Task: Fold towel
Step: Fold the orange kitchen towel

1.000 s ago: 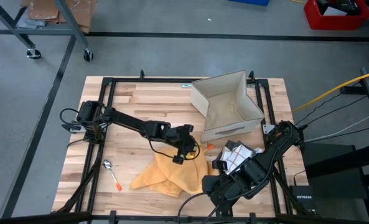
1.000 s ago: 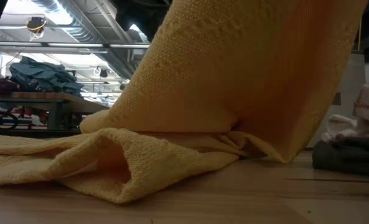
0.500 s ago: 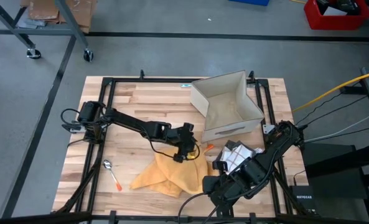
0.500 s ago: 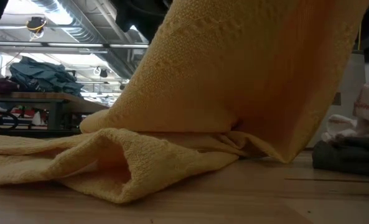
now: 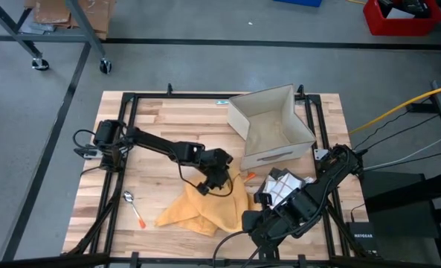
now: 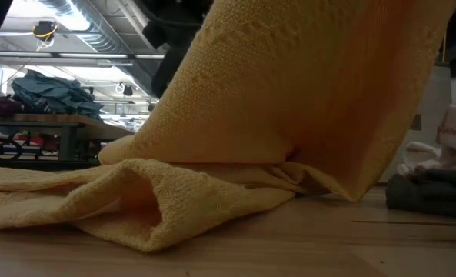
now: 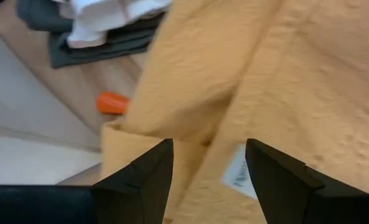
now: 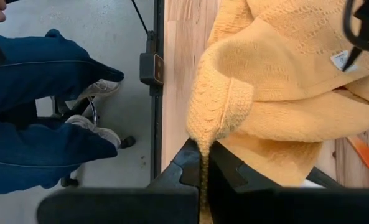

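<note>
The yellow towel [image 5: 205,208] lies crumpled on the wooden table near its front edge. One part [image 6: 304,92] is raised steeply, and the rest lies in folds [image 6: 135,204] on the boards. My right gripper [image 8: 203,165] stands at the towel's near right end [image 5: 253,222], shut on the towel. My left gripper [image 7: 209,168] hovers open over the towel's far part [image 5: 214,179], one finger on either side of a white label [image 7: 237,177]. I cannot tell whether it touches the cloth. My right gripper pinches a narrow bunched tip of the towel's edge [image 8: 204,146] between its two fingers; one layer or several, I cannot tell. The fingers slant down from the table's near right. The cloth rises to them in a ridge [image 8: 221,93], and the rest lies on the table.
An open white box [image 5: 272,123] stands at the back right. A pile of grey and white cloths [image 5: 283,186] lies right of the towel, with an orange object [image 5: 246,176] beside it. A spoon [image 5: 129,197] with an orange handle lies at the left. A person's legs [image 8: 41,124] are off the table's edge.
My left gripper has rolled about its own axis above the towel's far part and shows at a new angle in the high and low views. The towel lies as before, and its raised part stays up.
</note>
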You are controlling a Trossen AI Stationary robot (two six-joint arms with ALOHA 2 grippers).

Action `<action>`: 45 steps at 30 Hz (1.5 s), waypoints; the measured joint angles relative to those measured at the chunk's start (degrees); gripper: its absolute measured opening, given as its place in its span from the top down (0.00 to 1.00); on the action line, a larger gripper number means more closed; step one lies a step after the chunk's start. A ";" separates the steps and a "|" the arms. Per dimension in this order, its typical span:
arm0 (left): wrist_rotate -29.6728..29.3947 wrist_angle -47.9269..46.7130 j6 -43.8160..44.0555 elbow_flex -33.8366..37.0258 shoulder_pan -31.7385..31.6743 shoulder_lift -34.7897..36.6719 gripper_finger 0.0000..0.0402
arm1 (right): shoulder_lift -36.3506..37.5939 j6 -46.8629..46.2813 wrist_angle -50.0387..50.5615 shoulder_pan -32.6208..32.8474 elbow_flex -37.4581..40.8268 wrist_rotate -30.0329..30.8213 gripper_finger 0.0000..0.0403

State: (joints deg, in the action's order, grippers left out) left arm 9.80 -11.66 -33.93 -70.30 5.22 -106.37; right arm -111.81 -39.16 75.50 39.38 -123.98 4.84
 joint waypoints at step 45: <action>9.73 -19.21 -7.02 -0.02 -3.44 -2.75 0.94 | 0.00 0.02 -0.38 0.00 0.00 0.63 0.98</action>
State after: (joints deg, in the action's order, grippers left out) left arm 19.53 -30.87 -40.95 -70.32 1.78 -109.12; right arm -111.81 -39.13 75.12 39.38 -123.98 5.47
